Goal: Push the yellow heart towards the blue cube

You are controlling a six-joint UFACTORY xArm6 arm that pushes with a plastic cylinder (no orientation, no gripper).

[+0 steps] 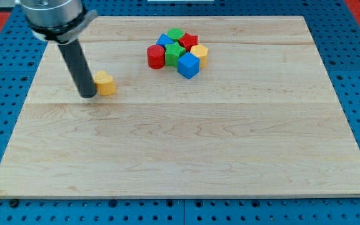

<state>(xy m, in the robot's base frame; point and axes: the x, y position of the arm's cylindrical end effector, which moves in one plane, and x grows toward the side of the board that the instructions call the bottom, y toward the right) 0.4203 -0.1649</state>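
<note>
The yellow heart [105, 82] lies on the wooden board at the view's upper left. My tip [87, 95] stands right against the heart's left side, touching or nearly touching it. The blue cube [188, 65] sits to the view's right of the heart, at the lower right edge of a tight cluster of blocks. The rod rises from the tip to the arm's head at the view's top left.
The cluster around the blue cube holds a red cylinder [155, 56], a green star [173, 53], a second blue block [165, 40], a green block [176, 34], a red block [189, 42] and a yellow block [199, 52]. The board [180, 156] lies on a blue pegboard.
</note>
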